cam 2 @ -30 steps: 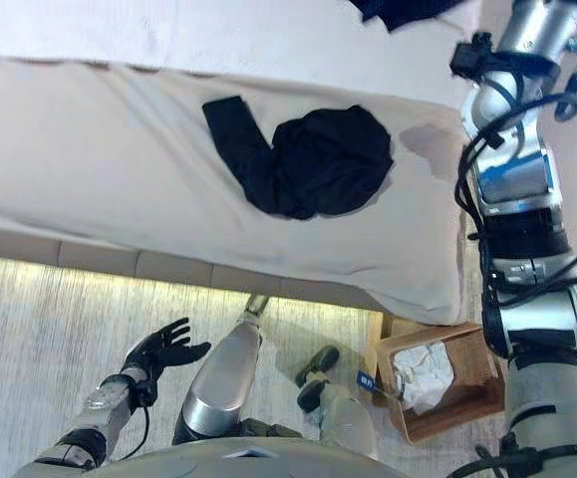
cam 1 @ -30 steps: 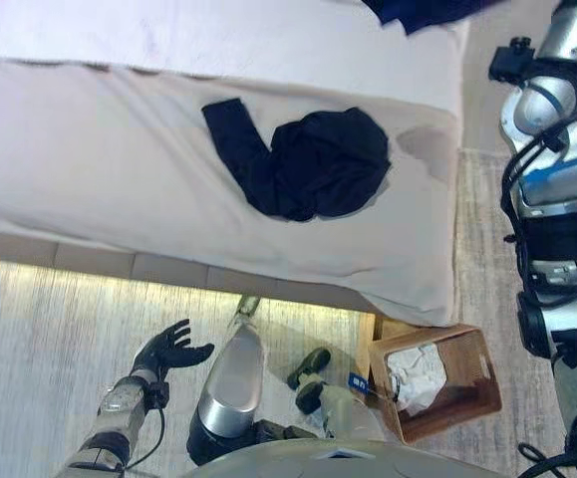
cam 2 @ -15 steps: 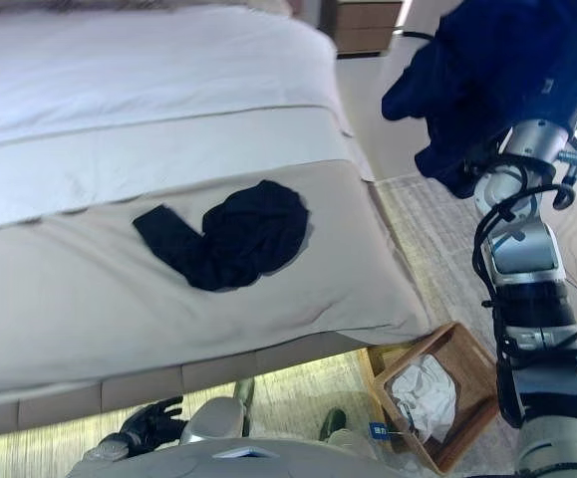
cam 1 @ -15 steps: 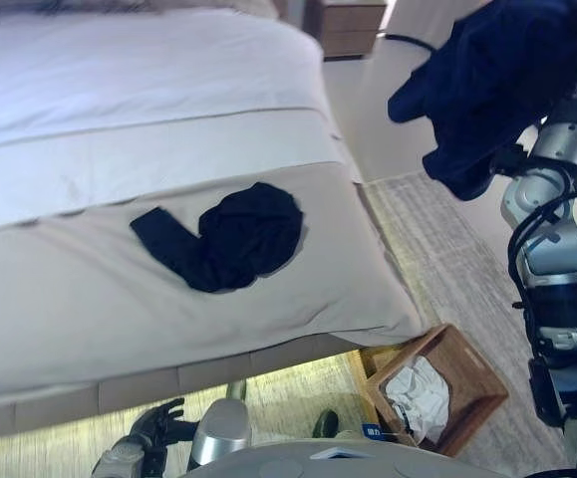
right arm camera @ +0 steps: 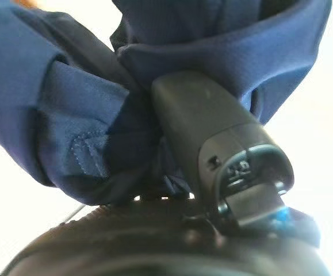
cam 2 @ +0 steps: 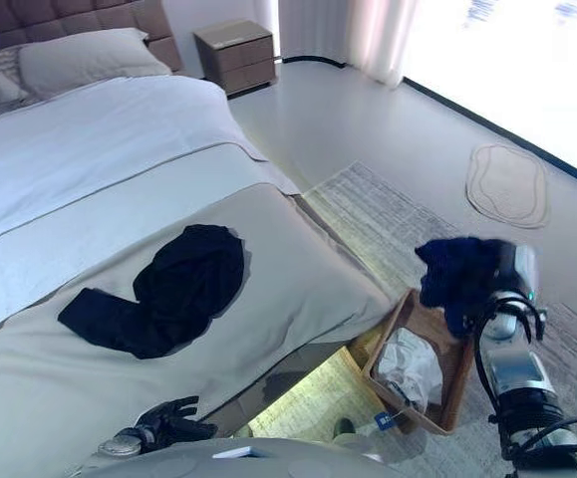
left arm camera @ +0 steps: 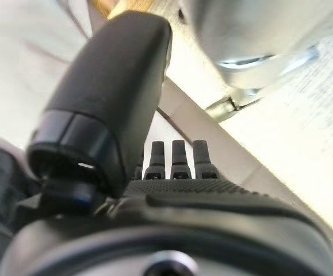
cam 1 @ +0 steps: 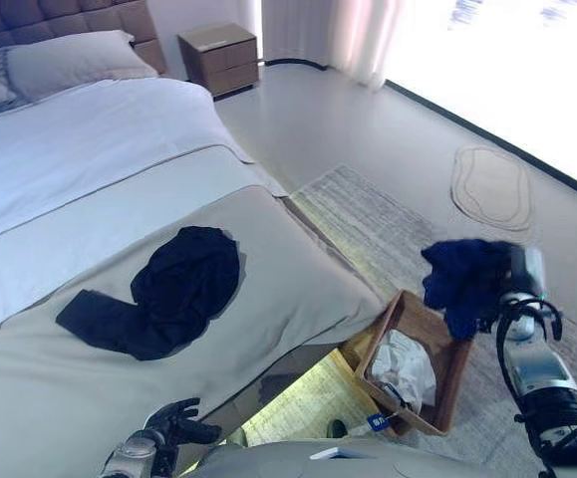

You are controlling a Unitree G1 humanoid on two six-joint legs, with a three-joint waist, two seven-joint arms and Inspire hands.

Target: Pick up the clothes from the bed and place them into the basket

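Observation:
A dark blue garment (cam 1: 465, 284) hangs bunched just above the far rim of the wooden basket (cam 1: 439, 328), with my right hand (right arm camera: 212, 144) shut on it; the thumb presses into the blue cloth (right arm camera: 68, 121). The basket stands on the floor at the bed's foot corner and holds a white garment (cam 1: 400, 360). A black garment (cam 1: 164, 291) lies spread on the beige bed cover (cam 1: 298, 279). My left hand (cam 1: 173, 430) hangs low by the bed's near edge, fingers (left arm camera: 175, 158) straight and holding nothing.
The bed (cam 2: 99, 149) with white sheets and pillows fills the left side. A wooden nightstand (cam 1: 220, 57) stands at the back. A grey rug (cam 1: 378, 224) lies beside the bed and a small oval mat (cam 1: 491, 185) near the bright window.
The camera has swung right, so the whole scene has shifted. My right arm has come down from high up, carrying the blue garment to just above the basket.

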